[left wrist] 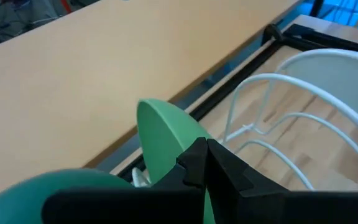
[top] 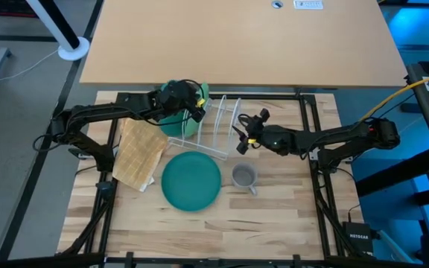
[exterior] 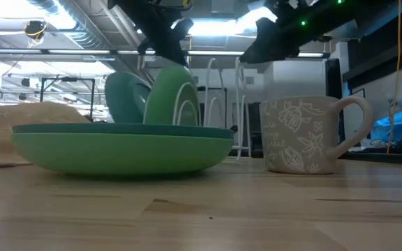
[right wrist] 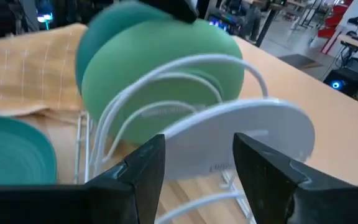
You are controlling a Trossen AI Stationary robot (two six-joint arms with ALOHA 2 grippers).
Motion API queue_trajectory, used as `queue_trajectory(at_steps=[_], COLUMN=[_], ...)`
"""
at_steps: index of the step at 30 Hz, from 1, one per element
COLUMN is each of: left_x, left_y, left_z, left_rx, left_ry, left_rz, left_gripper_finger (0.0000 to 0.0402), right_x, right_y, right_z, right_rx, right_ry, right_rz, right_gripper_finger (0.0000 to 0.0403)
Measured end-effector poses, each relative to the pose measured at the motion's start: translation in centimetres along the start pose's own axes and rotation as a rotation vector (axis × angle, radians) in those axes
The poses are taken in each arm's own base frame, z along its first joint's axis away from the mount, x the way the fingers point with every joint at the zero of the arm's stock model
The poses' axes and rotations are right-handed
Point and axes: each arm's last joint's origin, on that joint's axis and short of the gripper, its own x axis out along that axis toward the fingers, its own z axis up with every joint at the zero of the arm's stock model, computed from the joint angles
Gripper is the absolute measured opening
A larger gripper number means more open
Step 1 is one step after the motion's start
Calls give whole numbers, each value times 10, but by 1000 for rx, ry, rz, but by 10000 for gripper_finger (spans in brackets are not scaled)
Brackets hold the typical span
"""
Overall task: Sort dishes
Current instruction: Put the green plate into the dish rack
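Observation:
A light green plate [exterior: 176,97] stands on edge in the white wire rack [top: 218,126], with a darker teal plate [exterior: 125,97] standing just behind it. My left gripper [top: 194,106] is shut at the light plate's top. A white round plate [right wrist: 247,134] stands at the rack's right end. My right gripper [right wrist: 197,168] hangs open just right of the rack, facing that white plate and touching nothing. A teal plate [top: 191,181] lies flat on the table, with a grey flowered mug [top: 243,176] standing to its right. My left gripper pinches the light green plate's upper rim [left wrist: 166,134] between its two fingers. The fingers slant down from the table's left side. The plate stands upright on edge, its lower part among the rack's wires [right wrist: 135,112].
A tan waffle cloth [top: 140,152] lies left of the flat plate, beside the rack. A bare tan board [top: 237,41] covers the table's far side. Near the front edge the wooden tabletop [top: 214,231] is free room.

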Motion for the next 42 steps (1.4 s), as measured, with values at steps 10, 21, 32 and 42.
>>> queue_trajectory(at_steps=[10,21,32,42], left_x=[-1,-1,-1,-2], left_y=[-1,-1,-1,-3], left_z=[0,0,0,-1], left_rx=[2,2,-20,-13], left_ry=[0,1,0,3], left_rz=[0,-3,0,-13], left_gripper_finger=[1,1,1,1], right_x=[-4,-6,16,15], right_y=[10,23,33,28], right_z=[0,2,-18,-19], right_rx=[48,74,63,53], right_ry=[-4,-62,-29,-15], right_rz=[139,148,-129,-301], right_gripper_finger=[195,195,195,195])
